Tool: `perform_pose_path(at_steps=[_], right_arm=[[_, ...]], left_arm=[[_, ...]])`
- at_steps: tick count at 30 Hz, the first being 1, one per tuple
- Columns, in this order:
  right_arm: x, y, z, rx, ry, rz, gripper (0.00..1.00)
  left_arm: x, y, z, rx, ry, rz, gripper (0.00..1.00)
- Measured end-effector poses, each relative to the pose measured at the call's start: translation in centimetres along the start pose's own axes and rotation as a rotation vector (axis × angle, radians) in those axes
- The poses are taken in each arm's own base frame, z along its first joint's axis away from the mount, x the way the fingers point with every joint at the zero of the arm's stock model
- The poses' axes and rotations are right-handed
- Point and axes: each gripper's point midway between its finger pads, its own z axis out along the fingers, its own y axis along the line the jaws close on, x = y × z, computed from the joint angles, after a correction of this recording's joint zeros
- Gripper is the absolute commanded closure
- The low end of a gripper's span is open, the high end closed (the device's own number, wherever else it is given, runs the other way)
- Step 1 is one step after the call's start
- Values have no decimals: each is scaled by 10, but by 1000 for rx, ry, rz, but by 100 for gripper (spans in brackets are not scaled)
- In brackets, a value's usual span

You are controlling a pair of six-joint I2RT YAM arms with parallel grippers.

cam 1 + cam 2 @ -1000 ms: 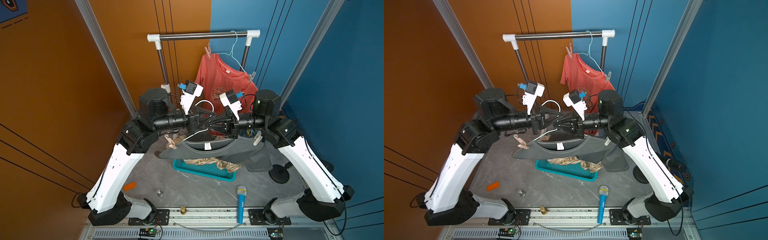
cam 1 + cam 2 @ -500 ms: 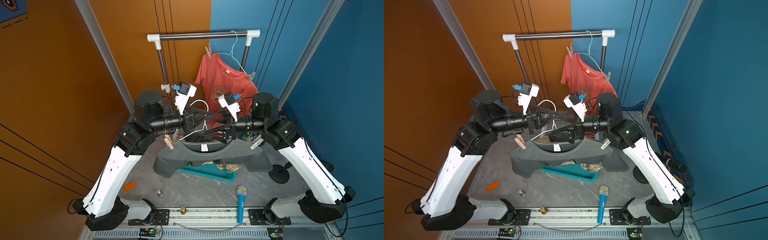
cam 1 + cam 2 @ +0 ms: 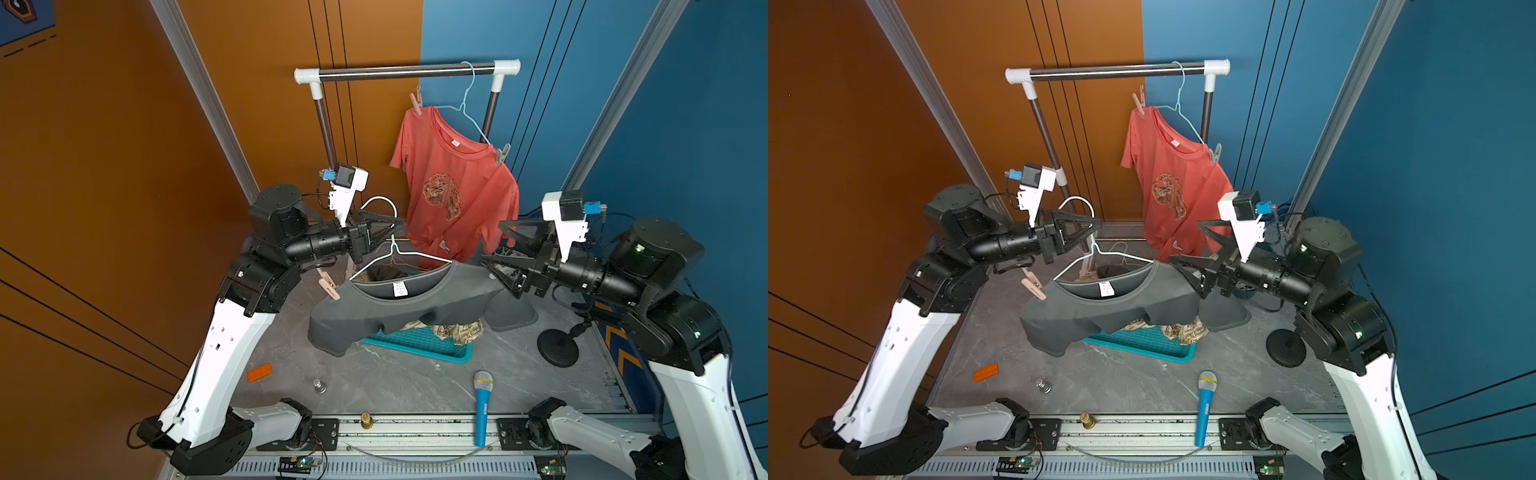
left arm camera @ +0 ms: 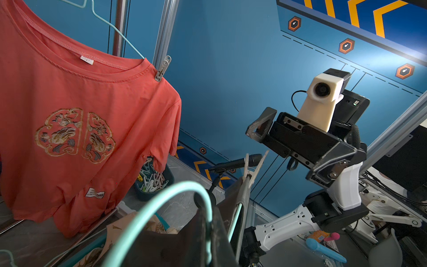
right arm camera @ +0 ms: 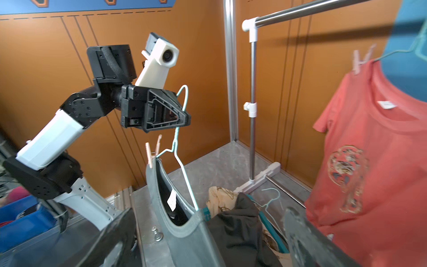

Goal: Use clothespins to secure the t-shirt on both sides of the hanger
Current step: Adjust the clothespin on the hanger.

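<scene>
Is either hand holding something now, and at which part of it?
The left hand is shut on the hanger, at its neck just under the hook. The right hand is open and holds nothing.

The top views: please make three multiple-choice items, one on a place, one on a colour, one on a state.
1. The red t-shirt hangs from: A the rail; B a wall hook; C a door.
2. The hanger in the left gripper is: A black; B mint; C orange.
3. The right gripper is: A shut on the hanger; B shut on the red t-shirt; C open, empty.
1 A: hooked over the rail. 2 B: its wire is pale mint. 3 C: jaws wide apart, nothing between.
</scene>
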Motion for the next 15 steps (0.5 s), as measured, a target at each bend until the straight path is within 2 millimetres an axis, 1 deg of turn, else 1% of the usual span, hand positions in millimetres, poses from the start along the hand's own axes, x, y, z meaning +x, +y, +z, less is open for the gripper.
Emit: perform_pose_path(at_steps=[3, 6, 11, 15], right_arm=[[16, -6, -16, 64, 15, 16, 0], [33, -13, -25, 113, 49, 42, 0], [50, -20, -28, 148, 98, 84, 1], [53, -18, -26, 127, 108, 123, 0]], left_arm=[[-3, 0, -2, 3, -8, 0, 100], [-6, -1, -4, 10, -17, 2, 100], [-11, 0, -7, 11, -34, 7, 99], [-13, -1, -9, 11, -41, 6, 99]])
